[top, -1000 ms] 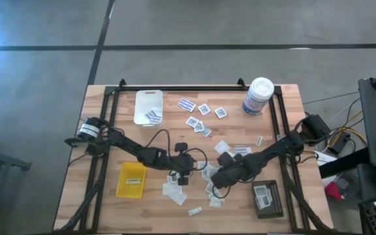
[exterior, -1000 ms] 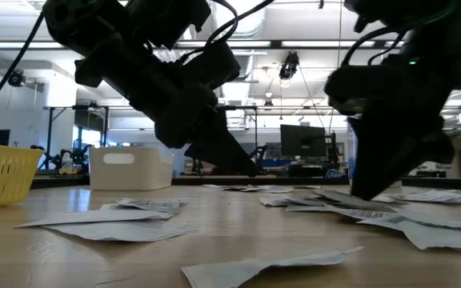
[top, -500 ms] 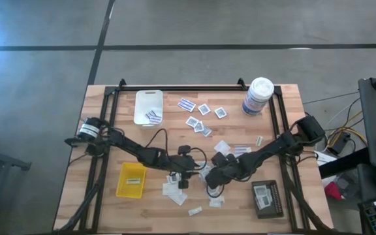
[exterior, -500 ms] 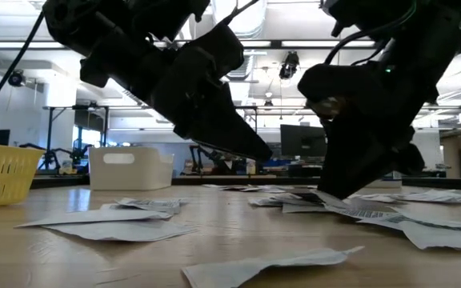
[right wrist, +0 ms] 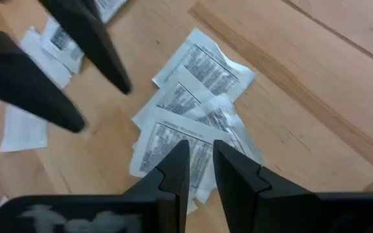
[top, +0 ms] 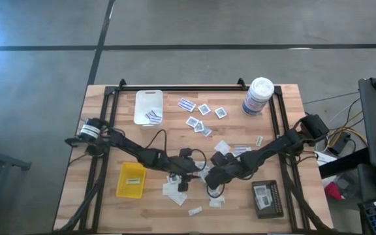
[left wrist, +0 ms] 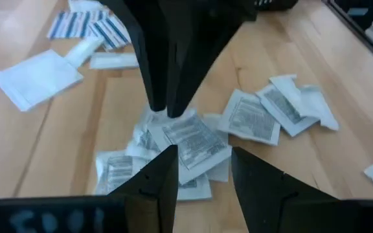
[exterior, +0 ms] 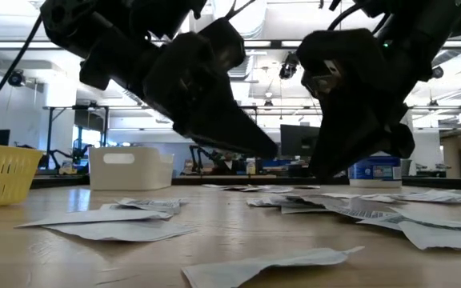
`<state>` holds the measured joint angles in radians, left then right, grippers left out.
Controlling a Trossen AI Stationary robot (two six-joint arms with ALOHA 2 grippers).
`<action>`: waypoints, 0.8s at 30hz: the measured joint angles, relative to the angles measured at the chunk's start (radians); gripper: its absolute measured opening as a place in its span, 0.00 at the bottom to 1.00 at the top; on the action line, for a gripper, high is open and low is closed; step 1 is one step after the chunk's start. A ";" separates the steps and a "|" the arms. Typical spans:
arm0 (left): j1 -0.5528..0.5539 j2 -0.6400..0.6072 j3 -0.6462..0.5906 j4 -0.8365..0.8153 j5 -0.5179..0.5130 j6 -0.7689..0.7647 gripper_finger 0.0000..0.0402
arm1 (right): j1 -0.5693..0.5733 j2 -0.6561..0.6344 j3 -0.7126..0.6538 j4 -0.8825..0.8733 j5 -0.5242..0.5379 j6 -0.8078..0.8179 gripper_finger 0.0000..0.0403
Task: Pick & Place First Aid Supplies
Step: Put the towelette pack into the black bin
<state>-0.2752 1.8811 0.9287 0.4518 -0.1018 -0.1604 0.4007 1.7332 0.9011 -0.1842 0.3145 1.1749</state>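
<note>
First aid supplies, small flat white paper packets [top: 209, 175], lie in a loose pile on the wooden counter [top: 103, 202] directly beneath both tools. Above the pile, the left tool [left wrist: 199, 169] hovers with fingers spread, empty. Facing it across the pile, the right tool [right wrist: 201, 167] holds its fingers narrowly parted, gripping nothing.

Your left gripper [left wrist: 203, 175] hangs with fingers parted above a heap of white printed packets [left wrist: 190, 142] on the wooden tabletop [left wrist: 342, 97]. The right gripper [left wrist: 164, 110] points down at that same heap. Blue-and-white striped strips [left wrist: 86, 26] lie farther off.
</note>
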 joint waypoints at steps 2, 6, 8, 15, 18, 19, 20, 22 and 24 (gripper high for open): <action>-0.004 0.008 0.000 0.000 0.014 0.000 0.32 | 0.000 -0.002 0.000 -0.002 0.000 -0.001 0.17; -0.010 0.028 0.000 0.023 0.017 0.025 0.23 | -0.002 -0.003 0.000 -0.001 0.001 0.000 0.17; -0.010 0.044 0.000 0.050 0.016 0.029 0.16 | -0.006 -0.003 0.000 0.000 0.002 0.001 0.17; -0.009 0.093 0.000 0.131 -0.003 0.036 0.02 | -0.018 -0.003 0.005 0.004 0.002 0.003 0.17; -0.009 0.102 0.001 0.146 -0.004 0.035 0.02 | -0.018 -0.003 0.006 0.004 0.000 0.003 0.17; -0.009 0.104 0.001 0.149 -0.004 0.035 0.01 | -0.018 -0.003 0.006 0.004 0.000 0.003 0.17; -0.008 0.106 0.002 0.150 -0.007 0.035 0.01 | -0.018 -0.003 0.006 0.005 0.000 0.003 0.17; -0.008 0.111 0.002 0.150 -0.032 0.034 0.00 | -0.018 -0.003 0.006 0.006 -0.001 0.001 0.18; -0.008 0.117 0.002 0.148 -0.048 0.034 0.01 | -0.018 -0.003 0.006 0.008 -0.001 0.000 0.19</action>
<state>-0.2835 1.9980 0.9302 0.6002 -0.1501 -0.1268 0.3832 1.7298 0.9070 -0.1764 0.3134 1.1748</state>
